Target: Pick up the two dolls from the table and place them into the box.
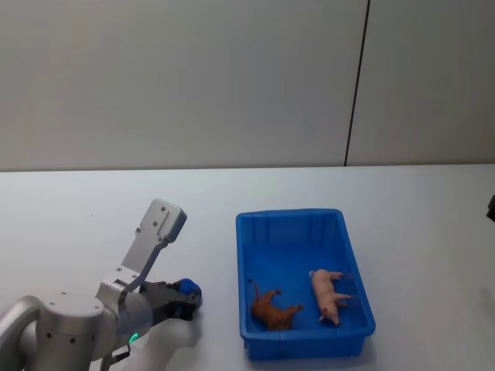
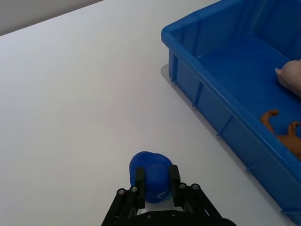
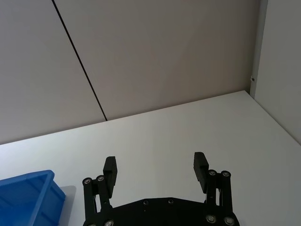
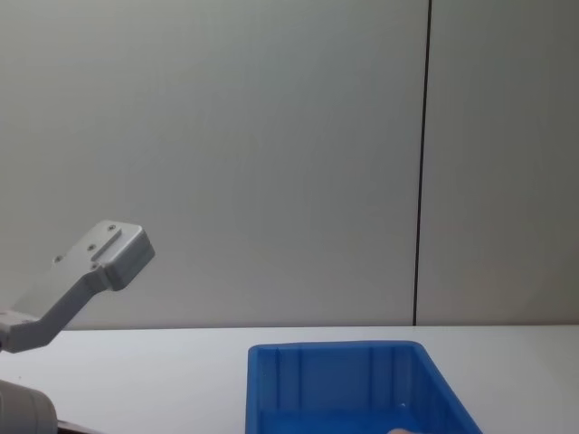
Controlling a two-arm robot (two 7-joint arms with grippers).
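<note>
On a plain white desk (image 1: 93, 209), the left gripper (image 2: 155, 184) is hovering low at the near left, just left of the bright blue box (image 1: 352, 259), its black fingers (image 2: 139, 181) pinching a small blue rounded object (image 2: 151, 173) between them; what that object is cannot be told. Inside the box, two dolls are lying toward its near end: a brown animal-shaped doll (image 1: 272, 308) on the left and a pale pink animal-shaped doll (image 1: 329, 294) just to its right, the two close together but apart. In the left wrist view the brown doll's curled limbs and a pale edge of the pink doll are showing over the box's thick rim. The right gripper (image 3: 155, 168) is hanging above the desk to the right of the box, its two black fingers (image 3: 110, 167) spread wide apart with nothing between them, and a corner of the box is peeking in beside it.
</note>
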